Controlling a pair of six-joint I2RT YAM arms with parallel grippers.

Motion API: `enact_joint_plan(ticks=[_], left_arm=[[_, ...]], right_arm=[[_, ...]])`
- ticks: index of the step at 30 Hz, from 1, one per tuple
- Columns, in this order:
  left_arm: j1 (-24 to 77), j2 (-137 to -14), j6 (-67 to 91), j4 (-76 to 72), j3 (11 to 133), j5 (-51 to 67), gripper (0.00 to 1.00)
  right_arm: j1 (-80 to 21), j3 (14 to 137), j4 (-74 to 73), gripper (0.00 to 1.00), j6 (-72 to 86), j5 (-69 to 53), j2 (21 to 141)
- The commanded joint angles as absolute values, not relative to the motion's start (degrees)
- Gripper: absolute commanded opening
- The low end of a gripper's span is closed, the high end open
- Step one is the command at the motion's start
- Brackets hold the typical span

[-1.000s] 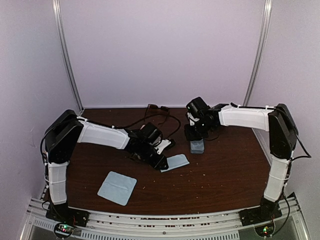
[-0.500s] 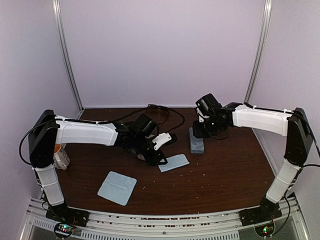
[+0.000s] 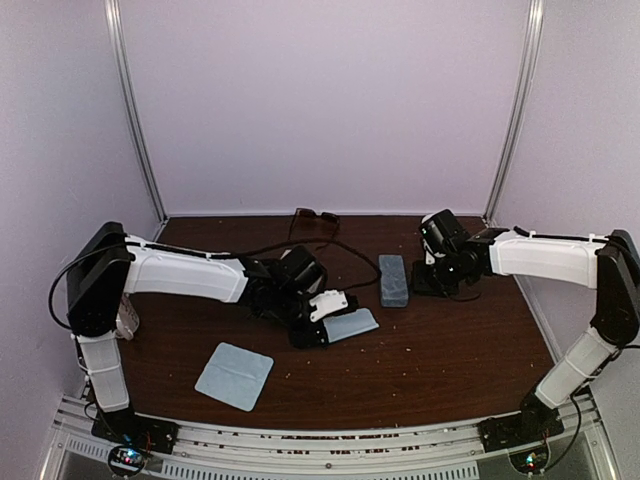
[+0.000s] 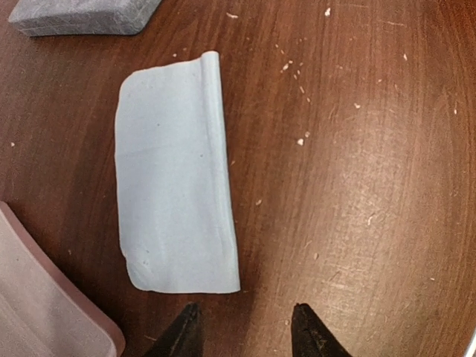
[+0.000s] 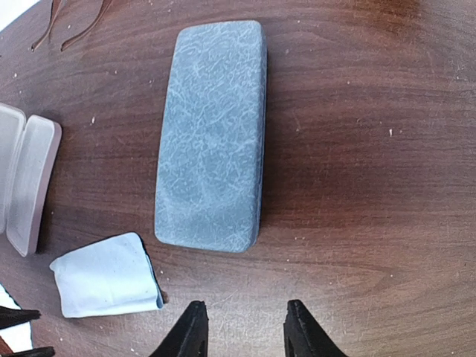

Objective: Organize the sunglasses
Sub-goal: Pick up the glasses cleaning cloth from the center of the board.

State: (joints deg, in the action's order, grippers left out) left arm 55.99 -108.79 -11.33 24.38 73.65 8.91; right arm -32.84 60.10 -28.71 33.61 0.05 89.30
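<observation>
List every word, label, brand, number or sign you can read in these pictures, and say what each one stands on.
No text can be read in any view.
The grey-blue case, pink case, folded cloth, flat cloth and table show no print.

Dark wooden table [image 3: 450, 345], lilac walls [image 3: 320, 100]

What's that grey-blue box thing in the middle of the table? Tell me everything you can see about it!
The grey-blue case is a long oblong with rounded corners and a scratchy, marbled-looking cover. It is shut and lies flat on the dark wooden table. Nothing rests on it or grips it: the right gripper hangs open beside one short end, apart from it. A folded light-blue cloth lies close to one corner.
</observation>
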Motion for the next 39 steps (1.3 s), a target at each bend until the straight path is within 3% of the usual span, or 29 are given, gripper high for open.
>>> enact_joint_plan(ticks=[1,22,30,34,39], left_arm=[[56.7,-111.6,-13.4,24.6,76.2,7.0,0.43],[57.4,-117.2,-15.4,21.2,77.6,3.3,0.35],[57.6,-117.9,-16.4,20.4,76.9,0.4,0.19],[57.8,-117.4,-16.6,19.3,75.4,-0.5,0.16],[57.9,-116.7,-14.9,17.3,74.2,-2.0,0.03]], right_arm=[[-32.3,59.5,-26.3,0.36,34.8,0.1,88.1],[-32.2,57.7,-24.6,0.37,36.6,-2.9,88.9],[-32.2,56.7,-23.6,0.37,38.2,-5.1,88.0],[-32.3,54.7,-21.4,0.38,40.9,-9.7,87.5],[-32.8,49.8,-15.3,0.38,47.0,-18.3,86.8]])
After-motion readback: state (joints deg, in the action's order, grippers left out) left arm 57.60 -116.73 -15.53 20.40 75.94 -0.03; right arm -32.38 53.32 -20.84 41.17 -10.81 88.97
